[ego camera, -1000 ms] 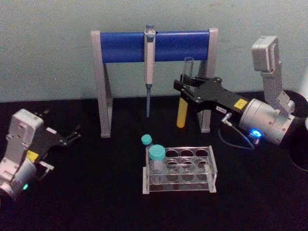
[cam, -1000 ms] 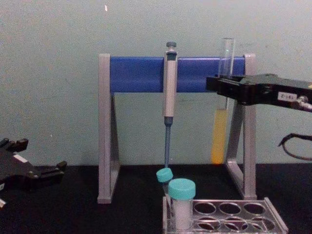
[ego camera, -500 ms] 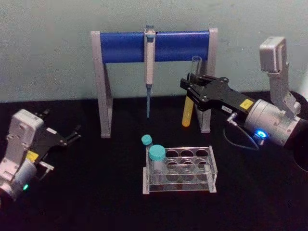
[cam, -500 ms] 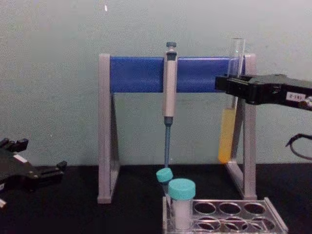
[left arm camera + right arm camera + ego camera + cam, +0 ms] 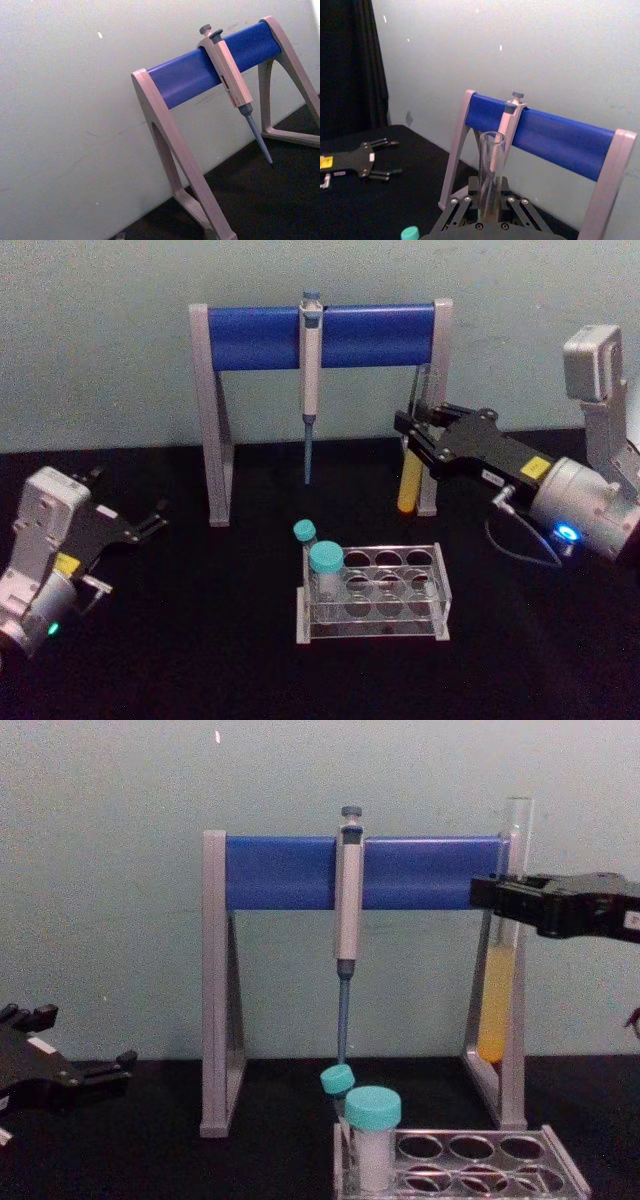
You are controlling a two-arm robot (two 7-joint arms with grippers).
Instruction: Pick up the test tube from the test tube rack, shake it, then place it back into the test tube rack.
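Black tabletop: right gripper (image 5: 413, 436) clamps the test tube (image 5: 410, 486) upright.
Yellow-orange liquid low inside, aloft behind the test tube rack (image 5: 441, 602) with two teal-capped vials (image 5: 326, 559); left gripper (image 5: 130, 502) parked spread, far left.

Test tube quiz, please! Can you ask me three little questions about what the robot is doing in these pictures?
1. True or false: the test tube is standing in the test tube rack.
2. Which gripper holds the test tube? A) the left one B) the right one C) neither
3. Fill in: ___ teal-capped vials stand in the rack.

Key:
1. False. It is held up in the air near the tall stand.
2. B. The right gripper is shut on it, and the left gripper rests open on the left.
3. Two.
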